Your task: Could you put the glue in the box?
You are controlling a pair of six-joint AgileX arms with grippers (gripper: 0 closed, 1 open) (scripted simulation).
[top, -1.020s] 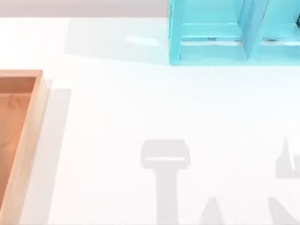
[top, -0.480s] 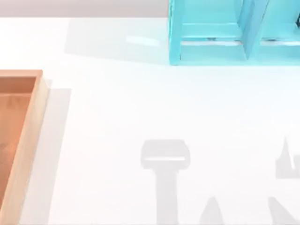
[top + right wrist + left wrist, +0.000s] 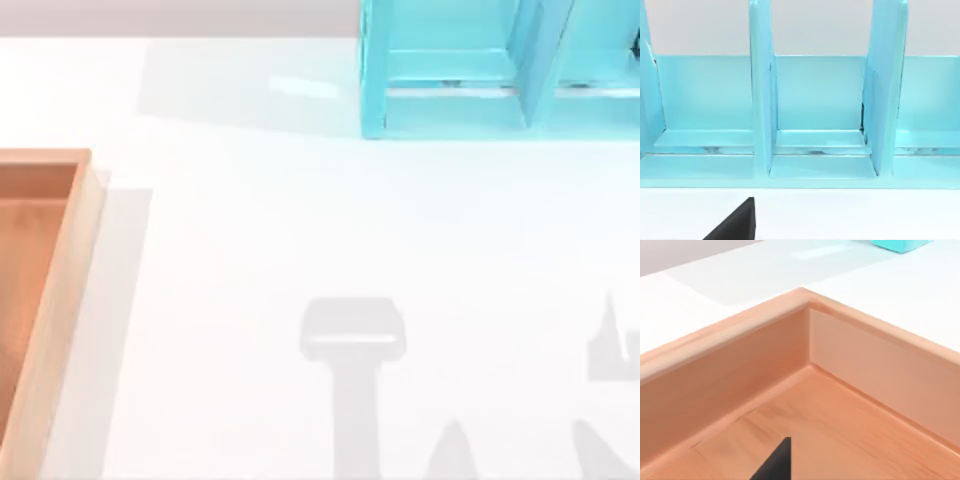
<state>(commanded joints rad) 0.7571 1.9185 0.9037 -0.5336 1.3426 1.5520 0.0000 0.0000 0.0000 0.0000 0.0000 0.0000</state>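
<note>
Jaws of either arm: cannot tell, and with no glue visible, the left should hover squarely over the wooden box (image 3: 45,250) floor before letting go.

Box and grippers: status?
Left gripper over box corner, finger tip above the floor. Right gripper facing cyan shelf unit. Box floor bare where seen. White table open between box and shelf.

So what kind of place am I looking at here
Most likely a real tabletop workspace for sorting or tidying, not a rendered one. A plain white table carries a shallow wooden box at its left edge and a cyan shelf unit with compartments along the back.
</note>
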